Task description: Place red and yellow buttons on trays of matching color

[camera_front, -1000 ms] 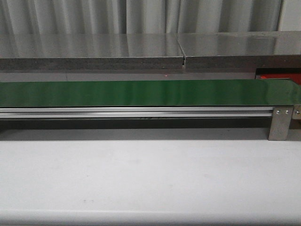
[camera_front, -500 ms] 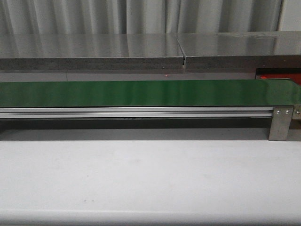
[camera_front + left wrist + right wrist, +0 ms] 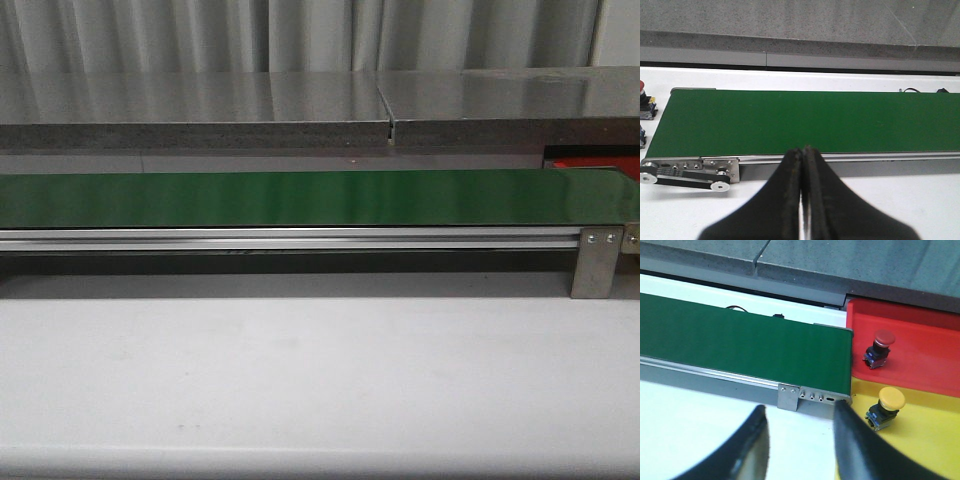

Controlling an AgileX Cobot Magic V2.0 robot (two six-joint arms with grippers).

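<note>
Two buttons are seen in the right wrist view. A red button [image 3: 880, 348] stands on the red tray [image 3: 930, 335], near the tray's edge next to the belt's end. A yellow button [image 3: 886, 407] stands on the yellow tray [image 3: 930, 440], also close to that edge. Each is already on the matching colour. At the belt's other end, in the left wrist view, part of a further red button [image 3: 644, 100] is cut by the picture's edge; its place cannot be fully told.

Each button is judged small, light and rigid: a smooth domed cap over a dark, blocky body. The cap is likely slippery and rounded, so a hold is better taken across the flat sides of the body, low down, where the fingers can seat squarely. Toppling is a risk if it is nudged off centre.

The left gripper [image 3: 802, 150] is closed, fingers pressed together with nothing between them. The right gripper [image 3: 800, 415] is spread wide and is empty, hanging over the white table near the belt's end corner.

The green belt [image 3: 300, 197] lies bare along its visible length. The table [image 3: 300, 380] is flat, matt and white, backed by a grey shelf [image 3: 200, 110]; room for approach is ample from above.
</note>
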